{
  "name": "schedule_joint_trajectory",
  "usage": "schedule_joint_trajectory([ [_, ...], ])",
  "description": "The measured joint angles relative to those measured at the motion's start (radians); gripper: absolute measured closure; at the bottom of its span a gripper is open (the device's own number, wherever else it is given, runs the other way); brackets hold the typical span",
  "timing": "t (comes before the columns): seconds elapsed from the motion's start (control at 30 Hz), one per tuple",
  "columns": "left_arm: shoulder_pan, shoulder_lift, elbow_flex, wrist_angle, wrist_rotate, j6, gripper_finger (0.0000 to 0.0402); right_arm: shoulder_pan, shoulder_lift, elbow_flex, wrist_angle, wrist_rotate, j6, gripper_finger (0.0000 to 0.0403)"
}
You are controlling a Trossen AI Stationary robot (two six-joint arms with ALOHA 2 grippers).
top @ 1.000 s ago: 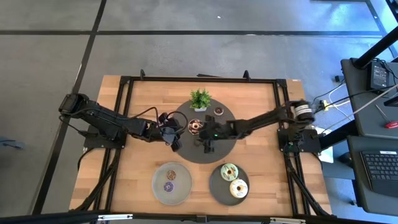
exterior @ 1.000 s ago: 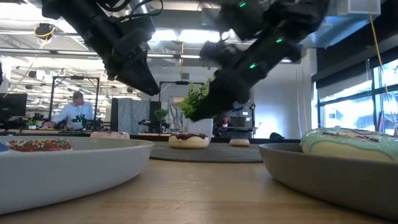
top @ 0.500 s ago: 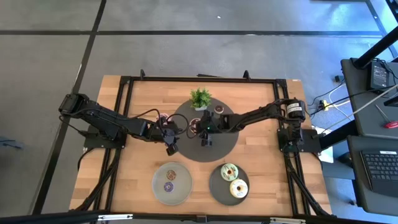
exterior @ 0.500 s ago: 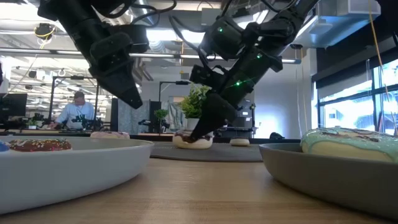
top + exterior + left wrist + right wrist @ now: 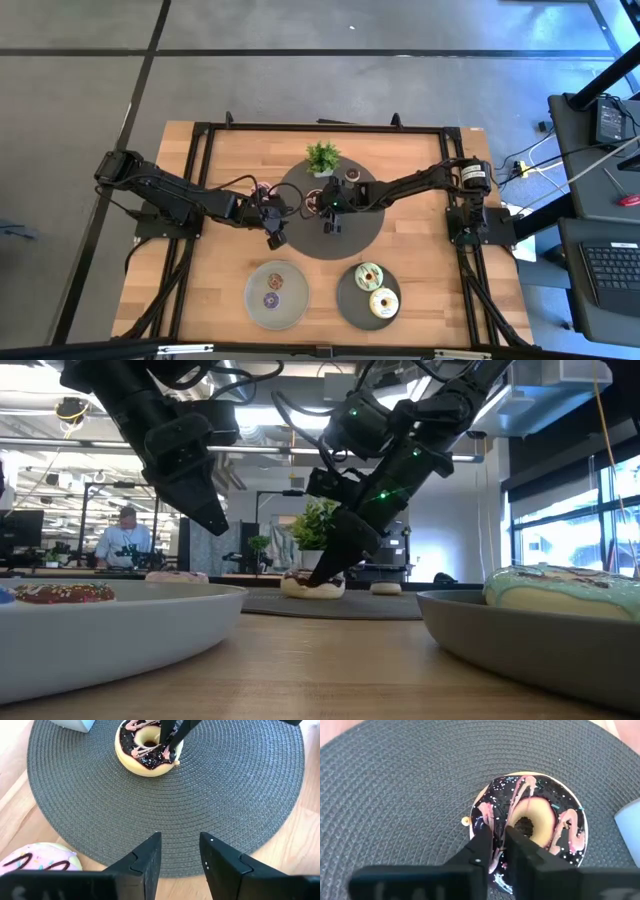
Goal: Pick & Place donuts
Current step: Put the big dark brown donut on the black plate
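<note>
1. Right gripper [image 5: 499,845] is down on the chocolate donut [image 5: 535,827], which sits on the dark woven mat [image 5: 395,795] near the potted plant [image 5: 321,157]. Its fingers are nearly closed, pinching one side of the ring: one tip at the hole, the other on the outer icing.
2. Low view: the donut looks to be resting on the mat, not lifted yet.
3. Left gripper [image 5: 179,855] hovers above the mat's near edge, fingers apart, nothing held. A pink donut [image 5: 42,862] lies on the wood just off the mat, beside that arm.
4. To do this step well, I'd confirm the pinch is firm on the ring wall before rising. The grip is off-centre, so the donut will likely hang tilted.
5. Lift straight up, slowly, and clear of the plant pot.
6. Probable target is one of the grey plates [image 5: 277,310] at the front. One has a purple and a chocolate donut, the other a green donut [image 5: 369,275] and a cream donut [image 5: 383,302].
7. Keep the left arm parked so the paths don't cross.
</note>
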Motion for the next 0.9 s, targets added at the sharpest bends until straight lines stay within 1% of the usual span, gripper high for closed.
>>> schedule_joint_trajectory([
  [0.13,0.000,0.000,0.000,0.000,0.000,0.000,0.0270,0.001,0.000,0.000,0.001,0.014,-0.005,0.0391],
  [0.3,0.000,0.000,0.000,0.000,0.001,-0.025,0.0272,0.022,-0.030,0.038,-0.032,0.096,-0.046,0.0388],
  [0.37,0.000,0.000,0.000,0.000,0.001,-0.026,0.0274,0.039,-0.060,0.058,-0.061,0.099,-0.054,0.0388],
  [0.43,-0.001,0.000,0.000,0.001,0.006,-0.026,0.0274,0.062,-0.092,0.079,-0.121,0.098,-0.038,0.0390],
  [0.53,-0.006,0.000,0.000,0.001,0.045,-0.036,0.0272,0.106,-0.151,0.092,-0.261,0.109,0.029,0.0391],
  [0.63,-0.026,0.000,0.000,0.000,0.061,-0.045,0.0270,0.187,-0.216,0.093,-0.409,0.139,0.140,0.0392],
  [0.73,-0.045,0.000,0.000,0.008,0.039,-0.045,0.0271,0.317,-0.268,0.093,-0.475,0.166,0.266,0.0392],
  [0.9,-0.053,0.000,0.000,0.041,0.027,-0.045,0.0274,0.562,-0.307,0.093,-0.401,0.186,0.481,0.0392],
])
